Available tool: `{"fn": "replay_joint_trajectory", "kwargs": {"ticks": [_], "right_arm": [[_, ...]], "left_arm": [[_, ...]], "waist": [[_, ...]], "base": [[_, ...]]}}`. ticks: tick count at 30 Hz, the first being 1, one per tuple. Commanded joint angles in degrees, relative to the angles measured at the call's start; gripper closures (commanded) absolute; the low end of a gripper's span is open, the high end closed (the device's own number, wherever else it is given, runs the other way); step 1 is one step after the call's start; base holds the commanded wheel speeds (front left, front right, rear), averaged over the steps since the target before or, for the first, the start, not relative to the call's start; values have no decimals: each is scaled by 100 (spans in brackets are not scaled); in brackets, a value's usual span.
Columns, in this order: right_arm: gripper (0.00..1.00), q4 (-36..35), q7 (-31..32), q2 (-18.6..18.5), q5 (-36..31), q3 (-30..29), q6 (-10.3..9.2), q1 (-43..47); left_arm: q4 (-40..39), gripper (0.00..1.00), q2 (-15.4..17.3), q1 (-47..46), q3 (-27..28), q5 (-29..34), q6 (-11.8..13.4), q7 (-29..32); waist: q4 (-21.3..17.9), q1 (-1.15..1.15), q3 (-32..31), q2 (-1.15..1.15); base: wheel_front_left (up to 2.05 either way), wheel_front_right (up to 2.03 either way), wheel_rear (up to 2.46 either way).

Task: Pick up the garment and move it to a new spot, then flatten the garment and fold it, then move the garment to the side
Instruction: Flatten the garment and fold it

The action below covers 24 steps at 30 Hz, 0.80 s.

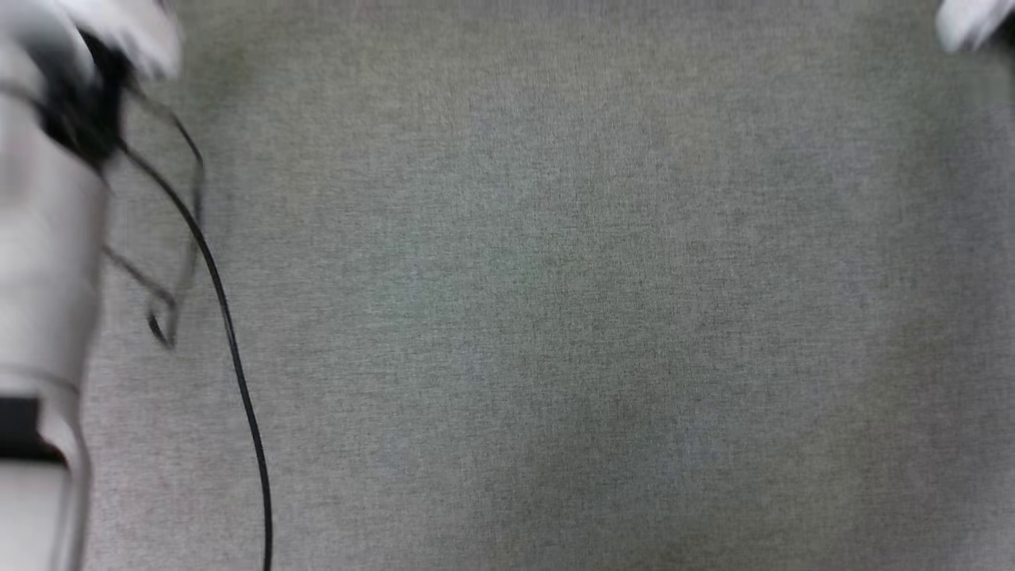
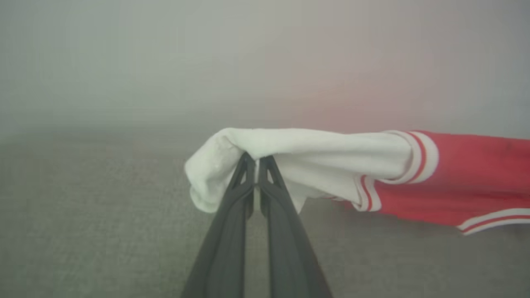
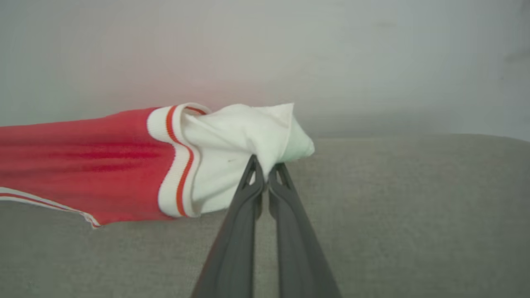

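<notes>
My left gripper [image 2: 256, 159] is shut on a bunched white sleeve of the garment [image 2: 455, 174], whose red body with red-and-white striped trim stretches away to the right above the grey surface. In the right wrist view my right gripper [image 3: 267, 165] is shut on the other white sleeve, and the garment [image 3: 83, 161] runs off to the left, held taut and lifted. The lettering is hidden. In the head view a pale left forearm [image 1: 40, 277] stands at the left edge, blurred.
A grey fabric-covered surface [image 1: 555, 317] spreads across the head view. A black cable [image 1: 230, 341] hangs beside the left arm. A pale blurred part of the right arm [image 1: 967, 20] sits at the top right corner. A pale wall [image 3: 372, 49] rises behind the surface.
</notes>
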Motion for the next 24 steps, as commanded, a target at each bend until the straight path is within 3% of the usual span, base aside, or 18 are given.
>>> {"fn": "replay_joint_trajectory", "kwargs": {"ticks": [1, 8, 14, 19, 24], "right_arm": [[100, 48, -117, -120, 130, 39, -16, 374], [100, -64, -394, -288, 666, 220, -22, 1783], [100, -677, -501, -409, 1037, 308, -24, 3084], [100, -1358, -426, -516, 1107, 94, -42, 4187], [100, -2191, -225, -367, 922, -297, -44, 5385]], "left_arm": [[81, 100, 58, 347, 55, -111, -17, -121], [38, 100, 50, 1620, 58, -478, -66, -502], [-370, 100, 201, 2821, 167, -579, -54, -785], [-986, 100, 295, 3851, 337, -580, 191, -835], [-1890, 100, 394, 4929, 425, -546, 552, -844]], "waist": [[44, -1, -139, 0], [110, -1, -612, 0], [99, -1, -1119, 0], [115, -1, -1574, 0], [145, -1, -2015, 0]], "base": [[0, 0, 0], [0, 0, 0], [0, 0, 0], [0, 0, 0], [0, 0, 0]]}}
